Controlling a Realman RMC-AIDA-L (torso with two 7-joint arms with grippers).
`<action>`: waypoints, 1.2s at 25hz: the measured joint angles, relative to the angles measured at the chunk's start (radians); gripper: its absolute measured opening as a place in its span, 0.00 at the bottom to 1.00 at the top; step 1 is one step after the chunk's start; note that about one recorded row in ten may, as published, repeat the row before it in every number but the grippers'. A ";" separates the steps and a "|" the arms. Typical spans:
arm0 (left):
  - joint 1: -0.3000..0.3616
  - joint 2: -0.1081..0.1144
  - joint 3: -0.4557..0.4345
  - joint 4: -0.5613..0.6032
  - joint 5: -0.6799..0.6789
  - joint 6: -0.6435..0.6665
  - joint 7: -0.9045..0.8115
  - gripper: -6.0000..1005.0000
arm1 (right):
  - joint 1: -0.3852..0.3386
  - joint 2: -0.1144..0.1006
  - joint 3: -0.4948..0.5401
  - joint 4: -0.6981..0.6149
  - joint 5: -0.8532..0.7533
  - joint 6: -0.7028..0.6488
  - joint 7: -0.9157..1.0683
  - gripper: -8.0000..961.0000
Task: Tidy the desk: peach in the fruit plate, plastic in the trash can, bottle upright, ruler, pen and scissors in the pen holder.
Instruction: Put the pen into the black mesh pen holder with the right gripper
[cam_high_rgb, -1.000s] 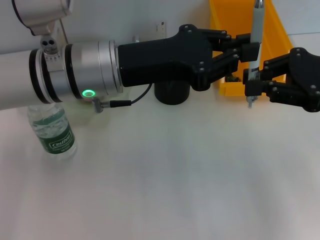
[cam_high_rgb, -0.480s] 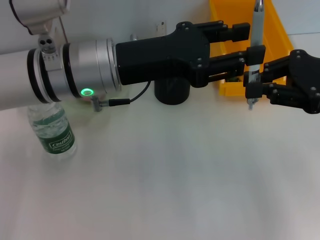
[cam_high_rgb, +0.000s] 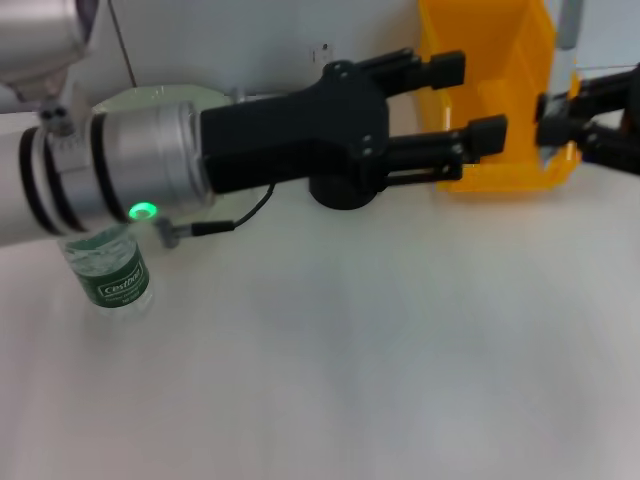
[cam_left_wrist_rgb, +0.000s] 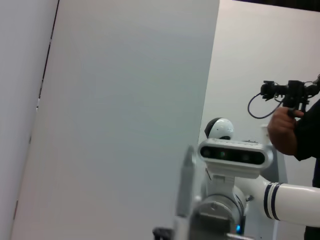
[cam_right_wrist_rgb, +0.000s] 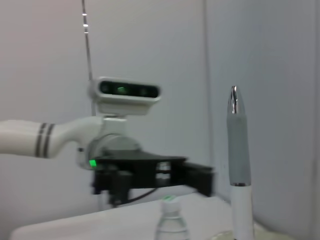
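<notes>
The bottle (cam_high_rgb: 108, 272) stands upright near the left edge of the white surface (cam_high_rgb: 340, 360), its green label facing forward and its upper part hidden under the left arm (cam_high_rgb: 100, 175). That arm reaches across the middle of the surface toward the right, and the left gripper (cam_high_rgb: 470, 100) hangs with its black fingers (cam_high_rgb: 487, 133) spread wide and holding nothing, just in front of the trash can (cam_high_rgb: 500, 90). Behind the gripper's body, the black pen holder (cam_high_rgb: 343, 190) shows only partly below it, toward the far edge. The yellow trash can sits at the far right corner region. Just beside it, at the right edge, the right gripper (cam_high_rgb: 560, 120) pinches the pen (cam_high_rgb: 568, 25) and holds it upright, its grey upper end rising past the top of the head view. In the right wrist view the pen (cam_right_wrist_rgb: 238, 165) stands vertical, silver tip uppermost, with the bottle's cap (cam_right_wrist_rgb: 170, 202) and the left gripper (cam_right_wrist_rgb: 195, 180) farther off.
</notes>
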 joint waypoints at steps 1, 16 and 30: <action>0.000 0.000 0.000 0.000 0.000 0.000 0.000 0.80 | 0.000 0.000 0.000 0.000 0.000 0.000 0.000 0.19; 0.214 0.004 0.027 0.050 0.169 0.016 0.139 0.80 | -0.027 0.065 -0.060 -0.281 -0.010 0.230 -0.100 0.19; 0.269 0.005 -0.010 -0.041 0.168 -0.002 0.323 0.80 | 0.027 0.136 -0.450 -0.431 -0.267 0.720 -0.302 0.19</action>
